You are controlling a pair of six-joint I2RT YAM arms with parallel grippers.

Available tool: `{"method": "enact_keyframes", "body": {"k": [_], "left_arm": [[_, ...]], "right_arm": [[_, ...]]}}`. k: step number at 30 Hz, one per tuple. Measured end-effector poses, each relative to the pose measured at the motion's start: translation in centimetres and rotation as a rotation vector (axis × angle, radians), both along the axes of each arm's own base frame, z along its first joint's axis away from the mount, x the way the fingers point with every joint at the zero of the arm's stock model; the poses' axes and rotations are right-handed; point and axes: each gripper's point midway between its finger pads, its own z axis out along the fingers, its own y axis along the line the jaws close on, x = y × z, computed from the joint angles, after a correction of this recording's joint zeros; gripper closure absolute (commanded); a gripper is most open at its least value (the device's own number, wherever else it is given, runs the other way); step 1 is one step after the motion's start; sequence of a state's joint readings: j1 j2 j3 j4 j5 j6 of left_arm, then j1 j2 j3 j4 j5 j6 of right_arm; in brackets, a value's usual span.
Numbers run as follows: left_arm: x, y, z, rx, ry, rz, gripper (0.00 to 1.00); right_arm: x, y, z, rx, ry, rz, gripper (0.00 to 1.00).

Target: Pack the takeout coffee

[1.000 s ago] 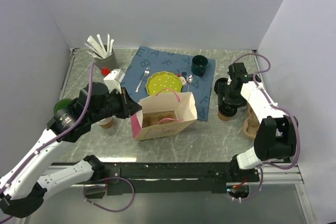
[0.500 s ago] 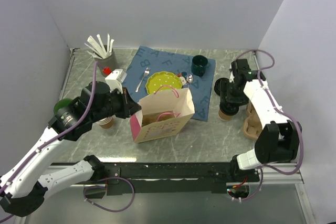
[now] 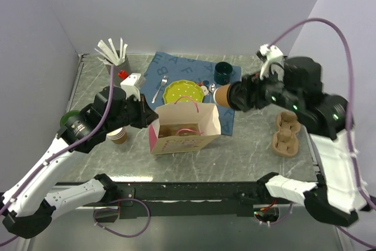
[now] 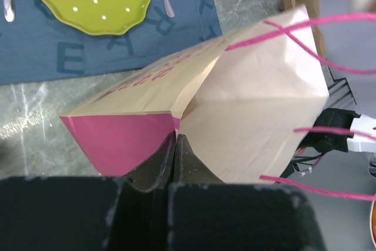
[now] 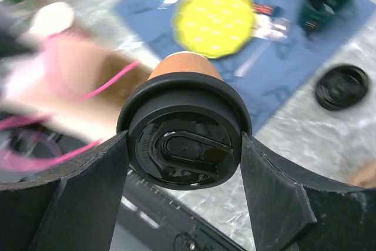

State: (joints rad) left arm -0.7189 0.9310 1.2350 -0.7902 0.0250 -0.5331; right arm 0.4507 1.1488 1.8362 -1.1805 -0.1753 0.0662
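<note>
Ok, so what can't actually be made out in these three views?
Right wrist view: the paper bag is smeared by blur; the takeout coffee has its tan wall nearly all hidden behind its own lid.
Left wrist view: the bag's inside is only partly seen; outer walls show where the left gripper pinches its edge.
Top view: a paper cup is partly covered by the left arm.

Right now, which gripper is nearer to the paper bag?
Left. The left gripper is shut on the paper bag at its edge; the right gripper holds the takeout coffee apart from it.
</note>
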Motion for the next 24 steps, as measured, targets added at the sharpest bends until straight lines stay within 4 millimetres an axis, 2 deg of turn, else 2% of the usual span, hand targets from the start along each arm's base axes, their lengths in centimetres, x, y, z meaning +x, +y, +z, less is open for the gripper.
{"method": "enact_keyframes", "body": {"k": [2,4,7,13,19,24], "left_arm": [[0.4,-0.2,0.3,0.007,-0.013,-0.005,0.99],[0.6,-0.3,0.5,0.007,-0.023,-0.007,0.99],[0.8,-0.5,0.8,-0.002,-0.036,-0.012,0.99],[0.5,-1.0,1.2,-0.026,-0.037,-0.044,0.99],[0.2,-1.3,1.3,-0.034,-0.047,-0.076,0.99],[-0.4,-1.5,1.4,-0.049,-0.081,-0.120,0.99]], "right_arm": [[-2.5,0.6,0.9,0.027,-0.032,0.077,0.46],[-4.4,1.0,0.9,0.042,-0.040,0.143,0.46],[-6.3,1.2,1.0,0.058,-0.047,0.203,0.47],[-7.8,2.8,0.2,0.053,-0.014,0.301,0.49],[-9.2,4.2,-2.9,-0.016,0.047,0.375,0.49],[-9.3,4.7,-5.5,-0.111,0.038,0.382,0.49]]}}
